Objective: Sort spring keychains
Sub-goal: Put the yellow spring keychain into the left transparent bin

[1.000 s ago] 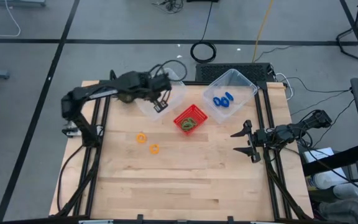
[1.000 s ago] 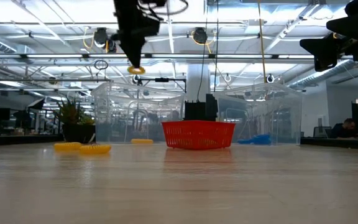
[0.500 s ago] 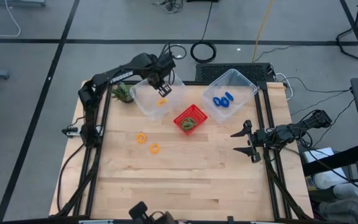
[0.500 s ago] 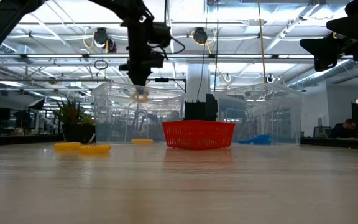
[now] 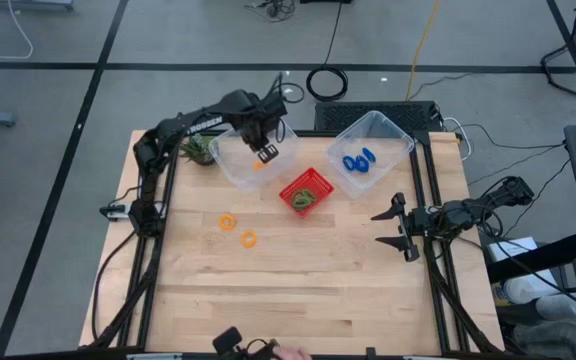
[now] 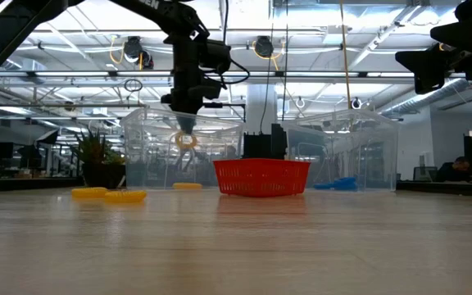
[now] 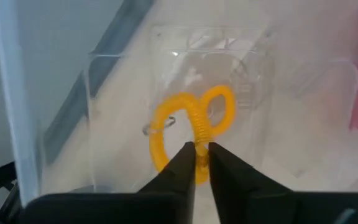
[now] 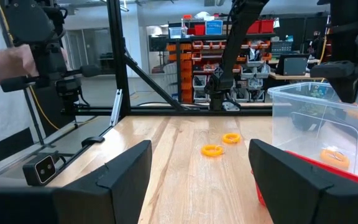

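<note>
My left gripper point(image 5: 265, 152) hangs over the left clear bin point(image 5: 230, 165), shut on an orange spring keychain point(image 7: 191, 121), which the low view shows dangling inside the bin's walls point(image 6: 186, 141). Another orange keychain point(image 6: 187, 186) lies on that bin's floor. Two more orange keychains point(image 5: 228, 221) point(image 5: 248, 238) lie flat on the table. Blue keychains point(image 5: 358, 161) sit in the right clear bin, and green ones point(image 5: 308, 195) in the red basket. My right gripper point(image 5: 400, 228) waits open above the table's right edge. My left gripper pinches the orange keychain's coil point(image 7: 199, 155) between its two fingertips, coming from above and pointing down into the bin. The loop hangs below the fingers, lifted clear of the bin's floor.
A small potted plant point(image 5: 198, 150) stands at the far left corner beside the left bin. The red basket point(image 5: 290, 192) sits between the two clear bins. A person's hand point(image 5: 288, 352) shows at the table's near edge. Bare wood spreads across the table's near half.
My left gripper has come down into the left bin, carrying the orange keychain along. The arm no longer covers the plant.
</note>
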`<state>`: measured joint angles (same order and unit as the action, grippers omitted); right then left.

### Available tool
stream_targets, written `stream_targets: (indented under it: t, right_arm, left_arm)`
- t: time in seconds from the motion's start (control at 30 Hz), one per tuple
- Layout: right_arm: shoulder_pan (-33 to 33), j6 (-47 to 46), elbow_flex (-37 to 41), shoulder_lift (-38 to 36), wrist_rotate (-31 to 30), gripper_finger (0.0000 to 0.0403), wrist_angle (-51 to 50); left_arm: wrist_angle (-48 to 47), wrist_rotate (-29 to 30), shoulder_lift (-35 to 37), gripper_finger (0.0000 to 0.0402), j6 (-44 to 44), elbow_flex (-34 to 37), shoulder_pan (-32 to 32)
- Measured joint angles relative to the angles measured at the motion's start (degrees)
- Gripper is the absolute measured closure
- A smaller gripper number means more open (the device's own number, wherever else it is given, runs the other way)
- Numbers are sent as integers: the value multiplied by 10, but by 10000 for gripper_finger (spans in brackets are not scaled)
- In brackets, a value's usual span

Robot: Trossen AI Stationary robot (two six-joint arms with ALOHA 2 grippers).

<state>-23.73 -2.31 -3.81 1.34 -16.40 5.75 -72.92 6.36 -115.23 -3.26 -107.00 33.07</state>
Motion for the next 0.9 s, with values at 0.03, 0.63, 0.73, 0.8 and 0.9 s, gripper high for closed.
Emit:
stream_targets:
  t: [0.03, 0.63, 0.73, 0.8, 0.9]
  right_arm:
    - [0, 0, 0, 0, 0, 147, 0]
    - [0, 0, 0, 0, 0, 147, 0]
    - [0, 0, 0, 0, 0, 147, 0]
    - [0, 0, 0, 0, 0, 147, 0]
    - [0, 0, 0, 0, 0, 147, 0]
  left_arm:
    - [-3, 0, 0, 347, 2, 0, -3]
    - [-40, 3, 0, 37, 9, 0, -57]
    - [-63, 14, 1, 15, -18, 0, -88]
    - [-80, 32, 9, 8, -42, 1, -109]
    - [-82, 72, 27, 5, -61, 3, -147]
